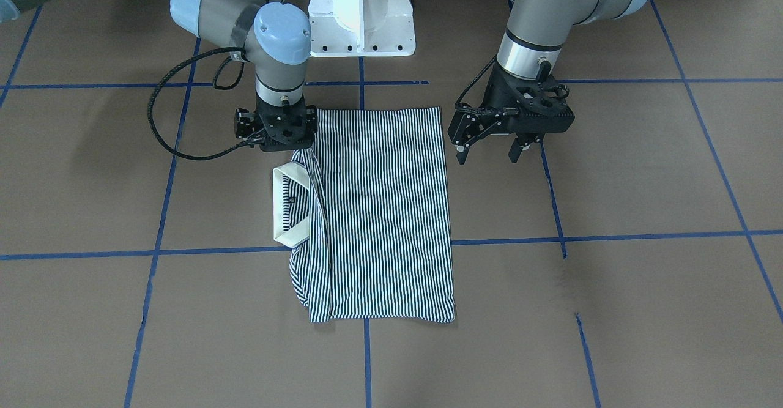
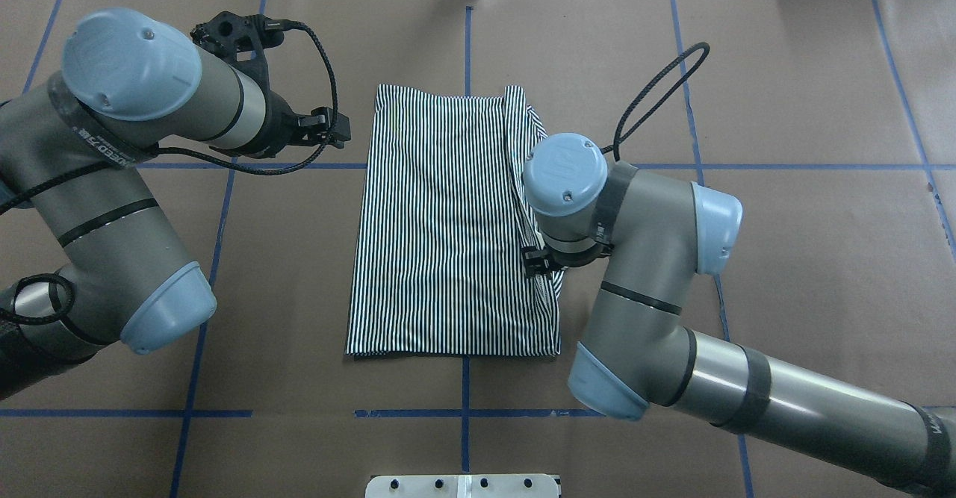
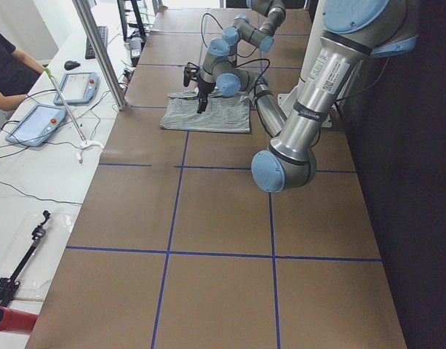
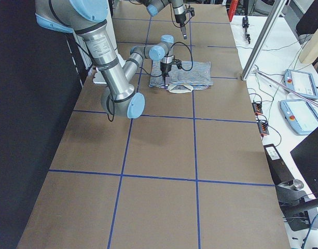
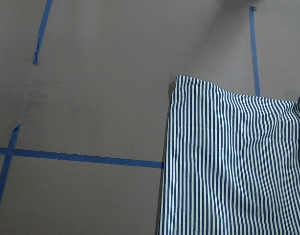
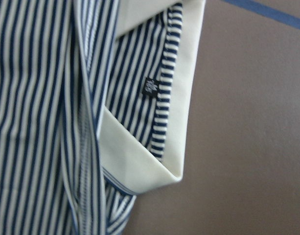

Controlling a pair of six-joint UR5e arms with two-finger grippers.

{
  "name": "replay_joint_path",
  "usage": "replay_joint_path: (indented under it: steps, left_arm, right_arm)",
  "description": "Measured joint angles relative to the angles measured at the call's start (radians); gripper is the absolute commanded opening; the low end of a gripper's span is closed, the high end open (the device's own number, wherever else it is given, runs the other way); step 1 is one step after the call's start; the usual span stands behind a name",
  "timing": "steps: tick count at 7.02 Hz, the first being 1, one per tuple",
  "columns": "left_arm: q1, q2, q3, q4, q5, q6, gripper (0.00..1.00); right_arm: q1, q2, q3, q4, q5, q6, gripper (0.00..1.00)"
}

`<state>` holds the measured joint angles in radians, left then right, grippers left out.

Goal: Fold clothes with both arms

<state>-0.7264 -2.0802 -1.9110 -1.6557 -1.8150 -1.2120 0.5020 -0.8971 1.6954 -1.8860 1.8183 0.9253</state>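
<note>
The striped polo shirt (image 1: 385, 212) lies on the table folded into a narrow rectangle, its white collar (image 1: 284, 206) sticking out on my right side. It also shows in the overhead view (image 2: 441, 244). My right gripper (image 1: 287, 146) is down at the shirt's edge beside the collar. Its fingertips are hidden, but it is open above the shirt. The right wrist view shows the collar (image 6: 154, 161) and stripes close up. My left gripper (image 1: 488, 151) is open and empty, above bare table just beside the shirt's other long edge (image 5: 169, 161).
The white pedestal base (image 1: 361, 16) stands at the table's robot side. Blue tape lines (image 1: 612, 235) cross the brown table. A side bench with tablets (image 3: 37, 123) and an operator (image 3: 4, 65) lies beyond the far edge.
</note>
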Motion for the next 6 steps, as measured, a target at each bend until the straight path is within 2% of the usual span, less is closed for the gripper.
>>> replay_joint_path:
  steps: [2, 3, 6]
  left_arm:
    - [-0.001, 0.002, -0.001, 0.001, -0.001, 0.000, 1.00]
    - [-0.001, 0.003, -0.002, 0.001, -0.001, 0.000, 1.00]
    - [-0.001, 0.004, 0.000, 0.000, -0.001, 0.000, 1.00]
  right_arm:
    - [0.009, 0.108, -0.145, 0.009, -0.003, -0.026, 1.00]
    - [0.009, 0.126, -0.186, 0.010, -0.006, -0.035, 1.00]
    - [0.007, 0.132, -0.226, 0.015, -0.008, -0.052, 1.00]
